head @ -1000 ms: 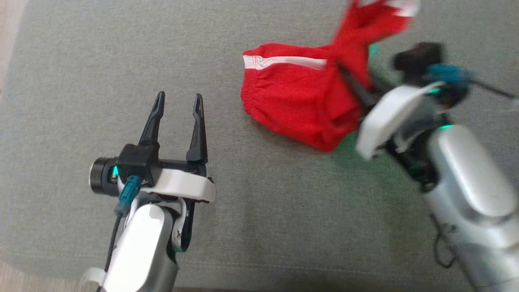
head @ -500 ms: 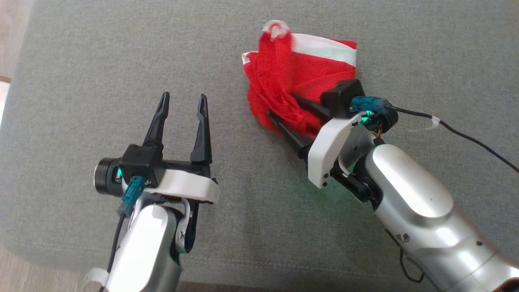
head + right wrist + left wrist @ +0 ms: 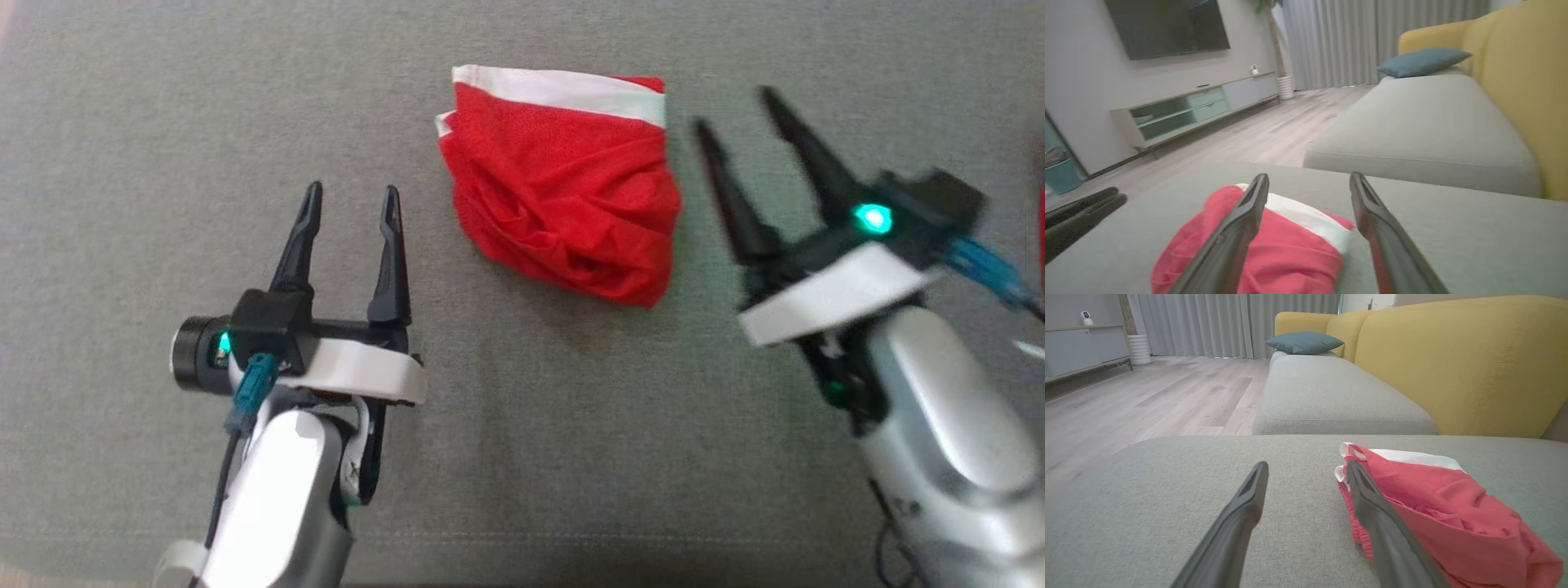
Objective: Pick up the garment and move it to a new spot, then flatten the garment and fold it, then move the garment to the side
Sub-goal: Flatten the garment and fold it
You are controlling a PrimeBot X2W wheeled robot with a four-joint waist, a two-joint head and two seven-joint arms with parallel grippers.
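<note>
Head view: a folded red garment (image 3: pixel 563 188) lies on the grey cushion (image 3: pixel 163 122) between the left gripper (image 3: pixel 353 192) and right gripper (image 3: pixel 732 108), both spread apart and empty. Left wrist view: a blue pillow (image 3: pixel 1304 341) beside a yellow backrest (image 3: pixel 1453 363). Right wrist view: a television (image 3: pixel 1167 26) above a low cabinet (image 3: pixel 1200 110).

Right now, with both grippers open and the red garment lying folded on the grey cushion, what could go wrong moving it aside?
1. The garment is a loose, wrinkled fold; pinching only its top layer would probably pull it open.
2. The right gripper stands open close beside its right edge, so a sideways swing might snag and drag it.
</note>
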